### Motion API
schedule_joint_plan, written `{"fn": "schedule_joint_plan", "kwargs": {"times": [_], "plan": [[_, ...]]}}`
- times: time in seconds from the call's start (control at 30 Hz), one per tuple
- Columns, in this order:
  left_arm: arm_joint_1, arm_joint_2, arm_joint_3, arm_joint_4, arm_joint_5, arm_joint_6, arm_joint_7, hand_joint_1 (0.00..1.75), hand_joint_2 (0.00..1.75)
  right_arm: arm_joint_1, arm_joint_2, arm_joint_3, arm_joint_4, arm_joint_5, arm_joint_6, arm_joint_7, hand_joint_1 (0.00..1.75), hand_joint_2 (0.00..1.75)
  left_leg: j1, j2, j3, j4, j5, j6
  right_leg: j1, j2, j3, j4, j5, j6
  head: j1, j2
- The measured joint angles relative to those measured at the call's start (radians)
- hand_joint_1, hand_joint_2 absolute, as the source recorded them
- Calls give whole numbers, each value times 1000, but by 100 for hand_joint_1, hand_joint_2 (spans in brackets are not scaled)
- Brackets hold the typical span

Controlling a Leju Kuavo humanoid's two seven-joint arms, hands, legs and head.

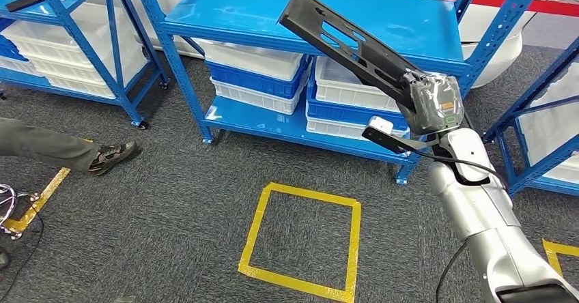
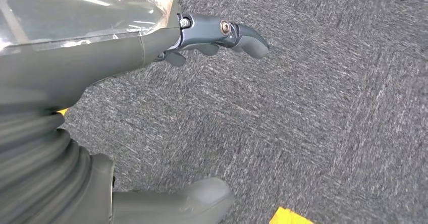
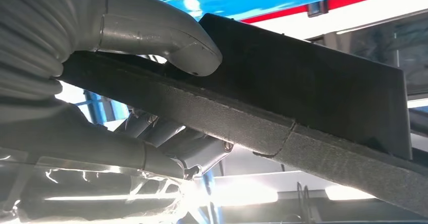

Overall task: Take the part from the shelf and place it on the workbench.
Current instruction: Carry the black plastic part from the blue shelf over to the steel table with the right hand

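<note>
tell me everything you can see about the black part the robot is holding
The part is a long, flat, black panel with elongated slots cut through it and a matte, grainy, plastic-looking surface. The right hand grips one end, thumb pressed on one face, darker fingers on the other. It tilts up and away from the hand, its free end over the blue shelf, apparently clear of it. Nothing else touches it.

part (image 3: 313,82) end cropped, person (image 1: 41,146) cut off
</note>
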Motion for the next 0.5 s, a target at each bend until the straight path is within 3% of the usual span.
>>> {"fn": "schedule_joint_plan", "kwargs": {"times": [0.03, 0.13, 0.17, 0.2, 0.27, 0.33, 0.4, 0.47, 0.5], "plan": [[0, 0, 0, 0, 0, 0, 0, 0, 175, 0, 0, 0, 1, 0, -1, 0, 162, 175, 2, -6, -15, 35, -26, -4, 0, 4, -2, 0, 4, -8, 0, 0], [0, 0, 0, 0, 0, 0, 1, 0, 175, 1, 0, 0, 5, 0, -2, 0, 162, 175, 3, -19, -94, 227, -127, -11, 6, 18, -10, 0, 10, -23, 0, 0], [0, 0, 0, 0, 0, 0, 1, 0, 175, 2, 0, 1, 7, 0, -2, 0, 162, 175, 3, -19, -109, 265, -137, -10, 8, 24, -13, 0, 11, -25, 0, 0], [0, 0, 0, 0, 0, 0, 2, 0, 175, 3, 0, 1, 9, 0, -2, -1, 162, 175, 3, -21, -104, 264, -128, -6, 11, 31, -14, 0, 12, -27, 0, 0], [0, 0, 0, 0, 0, 0, 2, 0, 175, 3, 1, 2, 11, -1, -2, -1, 162, 175, 3, -40, -42, 157, -73, 6, 13, 49, -15, 1, 14, -28, 0, 0], [0, 1, 0, 0, -1, -1, 4, 0, 175, 0, 2, 2, 12, -1, -2, -1, 162, 175, 3, -81, 25, 38, -37, 16, 17, 65, -19, 2, 15, -27, 2, 0], [1, 2, 0, 0, -2, -3, 10, 0, 175, -3, 5, 3, 13, 5, -7, 1, 162, 175, -2, -94, 43, 1, -38, 20, 16, 77, -27, 1, 21, -18, 3, 0], [0, 1, 1, 0, -3, -7, 18, 0, 175, -4, 6, 3, 15, 18, -15, 5, 162, 175, -6, -76, 45, -10, -32, 25, 13, 83, -34, 1, 24, -7, 3, 0], [-1, 1, 1, 0, -4, -9, 21, 0, 175, -5, 6, 4, 16, 23, -18, 7, 162, 175, -5, -69, 47, -17, -27, 30, 15, 73, -44, 14, 16, -5, 4, 0]]}}
